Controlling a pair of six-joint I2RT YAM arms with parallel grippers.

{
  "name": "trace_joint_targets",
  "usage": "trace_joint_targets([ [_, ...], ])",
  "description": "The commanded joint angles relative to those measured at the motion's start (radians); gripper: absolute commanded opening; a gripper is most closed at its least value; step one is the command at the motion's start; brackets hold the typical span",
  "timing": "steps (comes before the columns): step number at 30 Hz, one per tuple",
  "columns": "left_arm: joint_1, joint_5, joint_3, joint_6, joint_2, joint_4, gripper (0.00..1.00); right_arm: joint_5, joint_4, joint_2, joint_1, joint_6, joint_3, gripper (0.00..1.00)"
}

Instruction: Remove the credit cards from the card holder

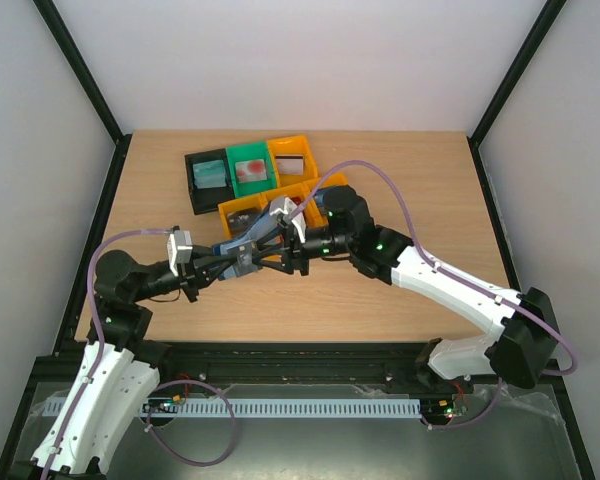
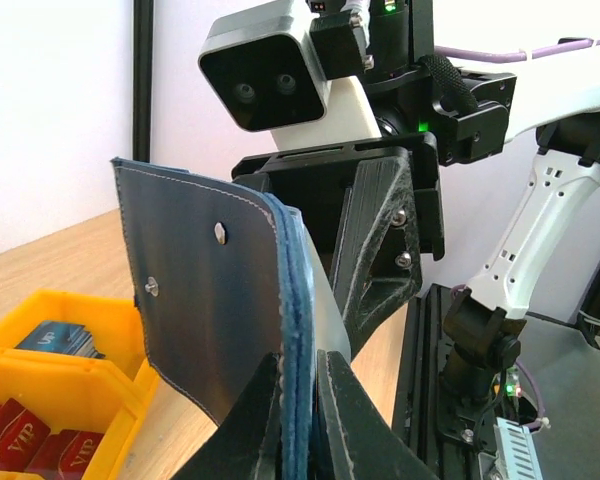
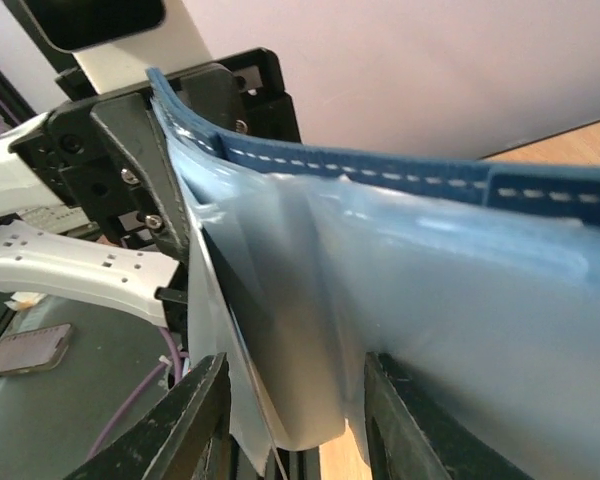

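Note:
The card holder (image 1: 242,243) is held in the air between both arms, above the table's middle. In the left wrist view it shows its dark navy outside (image 2: 200,300) and blue edge, and my left gripper (image 2: 302,410) is shut on its lower edge. My right gripper (image 3: 295,425) is open, its fingers on either side of a pale grey flap or card (image 3: 300,380) hanging from the grey-blue inside (image 3: 460,290); I cannot tell which it is. Credit cards lie in the bins: a teal one (image 1: 210,176), a red one (image 1: 250,174), red VIP ones (image 2: 20,440).
A black bin (image 1: 193,187), a green bin (image 1: 248,153) and an orange bin (image 1: 292,146) stand in a row at the back. Three more orange bins (image 1: 238,208) sit just in front of them, close behind the raised grippers. The left wrist view shows the near bin's wall (image 2: 70,385).

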Motion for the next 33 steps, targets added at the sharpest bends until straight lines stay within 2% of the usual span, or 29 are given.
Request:
trace_joint_targets([
  [1, -0.004, 0.033, 0.014, 0.01, -0.012, 0.043, 0.03, -0.069, 0.084, -0.007, 0.008, 0.007, 0.025, 0.36],
  [8, -0.004, 0.031, 0.012, 0.004, -0.014, 0.045, 0.03, -0.082, 0.102, -0.034, 0.007, 0.005, 0.007, 0.03],
  [12, -0.003, 0.026, 0.01, 0.001, -0.014, 0.026, 0.04, -0.067, 0.101, -0.057, 0.007, -0.012, -0.003, 0.02],
  [15, -0.003, 0.026, 0.009, -0.004, -0.016, 0.019, 0.14, -0.031, 0.08, -0.08, 0.006, -0.035, -0.01, 0.02],
  [22, -0.003, 0.023, 0.007, -0.016, -0.015, 0.019, 0.21, 0.0, 0.026, -0.111, -0.012, -0.061, -0.008, 0.02],
  [24, -0.002, 0.023, 0.008, -0.016, -0.015, 0.019, 0.18, 0.002, 0.019, -0.116, -0.014, -0.063, -0.007, 0.02],
  [27, -0.002, 0.021, 0.011, -0.007, -0.015, 0.018, 0.03, 0.017, -0.011, -0.116, -0.016, -0.076, 0.003, 0.02],
  [33, -0.004, 0.012, 0.022, 0.034, -0.015, -0.023, 0.03, 0.102, -0.126, -0.143, -0.025, -0.141, 0.022, 0.01],
])
